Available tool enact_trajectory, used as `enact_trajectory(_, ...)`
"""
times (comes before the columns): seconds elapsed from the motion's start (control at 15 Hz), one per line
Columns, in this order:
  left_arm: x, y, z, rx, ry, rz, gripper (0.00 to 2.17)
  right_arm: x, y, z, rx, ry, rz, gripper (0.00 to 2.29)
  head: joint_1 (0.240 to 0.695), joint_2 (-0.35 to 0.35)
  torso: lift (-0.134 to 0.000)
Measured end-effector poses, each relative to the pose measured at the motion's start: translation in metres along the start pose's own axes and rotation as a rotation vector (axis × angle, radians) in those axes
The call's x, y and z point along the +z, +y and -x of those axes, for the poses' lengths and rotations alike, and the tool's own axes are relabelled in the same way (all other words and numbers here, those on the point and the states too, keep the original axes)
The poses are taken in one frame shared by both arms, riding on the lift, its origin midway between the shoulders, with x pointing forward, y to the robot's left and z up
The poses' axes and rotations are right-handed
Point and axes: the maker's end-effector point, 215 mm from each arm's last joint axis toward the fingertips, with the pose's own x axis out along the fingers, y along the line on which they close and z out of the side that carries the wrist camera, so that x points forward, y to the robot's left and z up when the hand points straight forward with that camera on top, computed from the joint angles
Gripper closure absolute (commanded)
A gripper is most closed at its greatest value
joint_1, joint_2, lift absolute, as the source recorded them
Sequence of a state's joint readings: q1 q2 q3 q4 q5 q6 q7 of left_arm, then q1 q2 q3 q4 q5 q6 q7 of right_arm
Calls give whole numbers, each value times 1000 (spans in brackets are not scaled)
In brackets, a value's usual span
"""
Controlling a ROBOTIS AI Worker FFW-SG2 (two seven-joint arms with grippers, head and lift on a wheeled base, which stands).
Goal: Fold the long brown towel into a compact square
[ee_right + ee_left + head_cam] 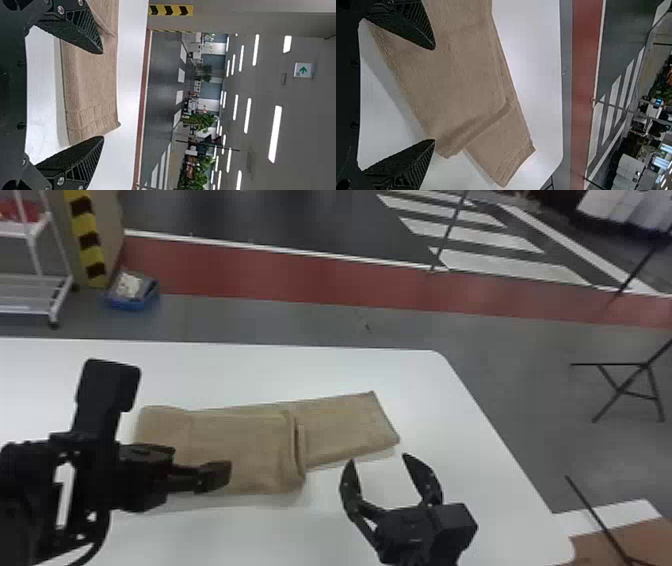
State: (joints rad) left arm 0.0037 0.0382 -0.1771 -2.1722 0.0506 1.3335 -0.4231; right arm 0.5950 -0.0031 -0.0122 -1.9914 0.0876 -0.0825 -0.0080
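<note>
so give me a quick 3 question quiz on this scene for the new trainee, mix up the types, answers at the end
1. True or false: the brown towel on the white table is already a compact square.

2. Which describes the left hand and the right hand?
A) Both shut on the towel
B) Both open
C) Left shut, right open

3. Fill in: past the thicker folded part, the towel's flatter end extends to the robot's ____.

Key: 1 false; 2 B; 3 right
</note>
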Motion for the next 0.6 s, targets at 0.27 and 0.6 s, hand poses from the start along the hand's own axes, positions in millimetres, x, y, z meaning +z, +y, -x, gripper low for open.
enact_trajectory(0.27,-36,69,42,91,4,49,60,-25,53,-50,85,65,-61,127,695,-70,-123)
enact_trajectory(0.6,-65,88,57,109,29,64,66,-42,99,-85,177,97,-128,130,695,34,-123)
